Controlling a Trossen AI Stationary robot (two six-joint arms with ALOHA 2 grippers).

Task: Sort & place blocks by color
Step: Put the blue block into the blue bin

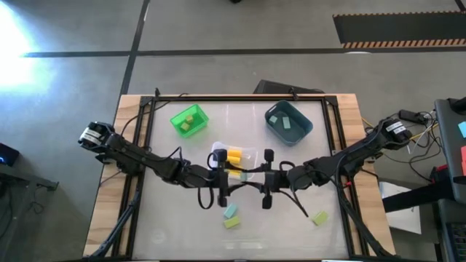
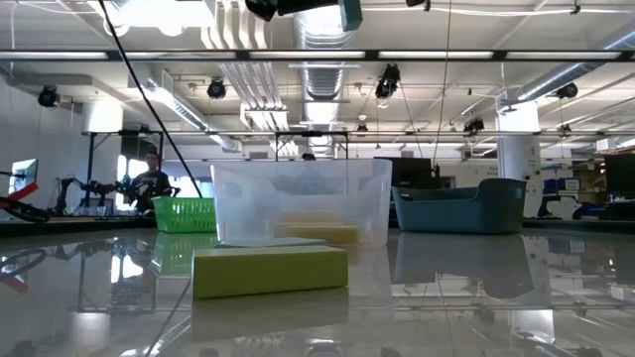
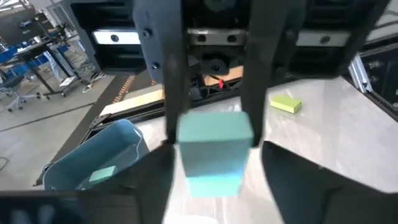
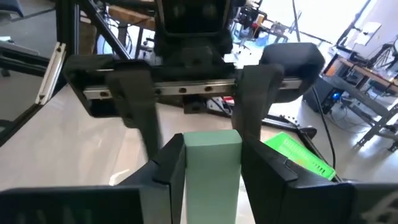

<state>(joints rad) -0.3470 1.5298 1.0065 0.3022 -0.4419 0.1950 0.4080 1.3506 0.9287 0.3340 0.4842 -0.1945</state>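
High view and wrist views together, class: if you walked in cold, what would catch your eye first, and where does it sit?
The two dark arms meeting near the table's middle stand out: the left gripper is open, the right gripper is shut on a pale teal block. Behind them stand the bright green bin, the clear bin holding yellow blocks, and the dark blue-grey bin.

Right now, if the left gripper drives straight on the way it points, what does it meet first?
The teal block, held between the fingers of the right gripper, which faces the left gripper head-on. Whether the left gripper already touches the teal block is unclear.
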